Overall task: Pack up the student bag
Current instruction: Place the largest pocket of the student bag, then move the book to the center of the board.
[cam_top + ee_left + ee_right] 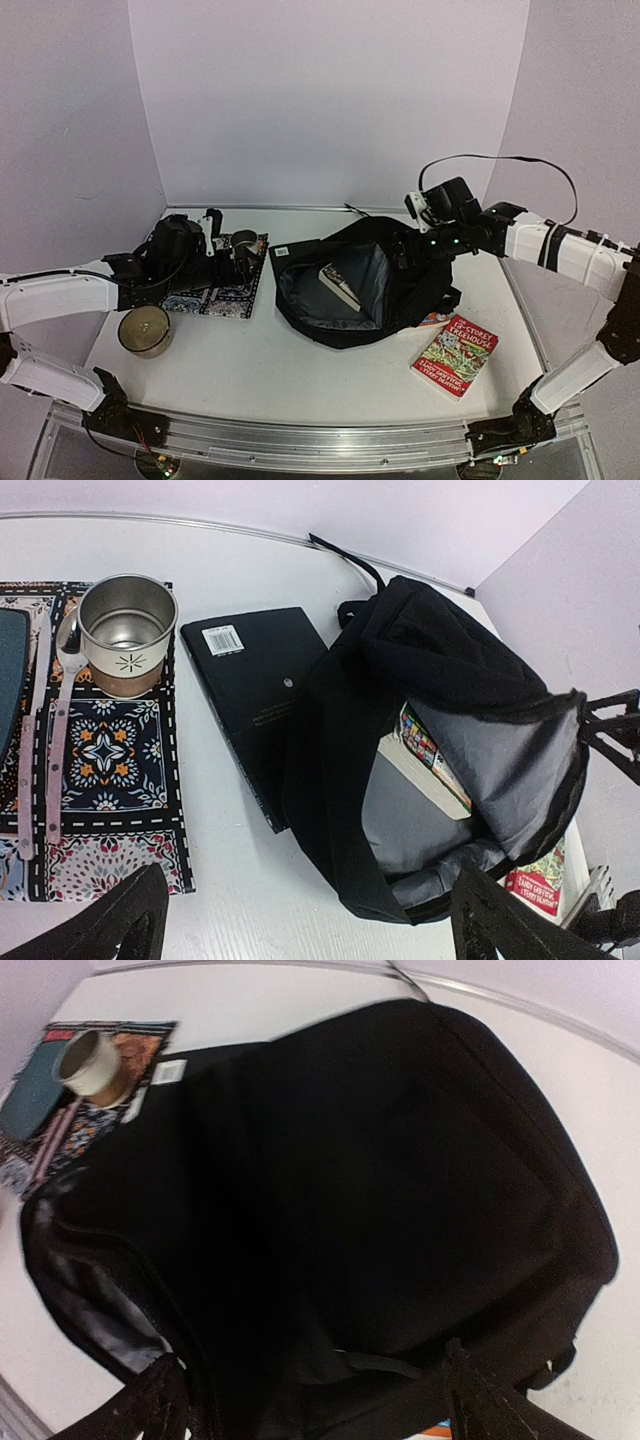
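Black student bag (372, 236) gapes; we see left fingers spread wide, empty, and right fingers holding up its flap; if let go, its soft mouth may slump shut against the notebook (255, 680).

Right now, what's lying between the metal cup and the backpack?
A flat black notebook, its edge covered by the backpack; clearest in the left wrist view.

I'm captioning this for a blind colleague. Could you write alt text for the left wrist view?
A large soft black fabric backpack lies unzipped on a white table, its grey lining showing a thick book inside. A flat black hardcover notebook lies at its left edge, and a steel cup stands on a patterned mat further left.
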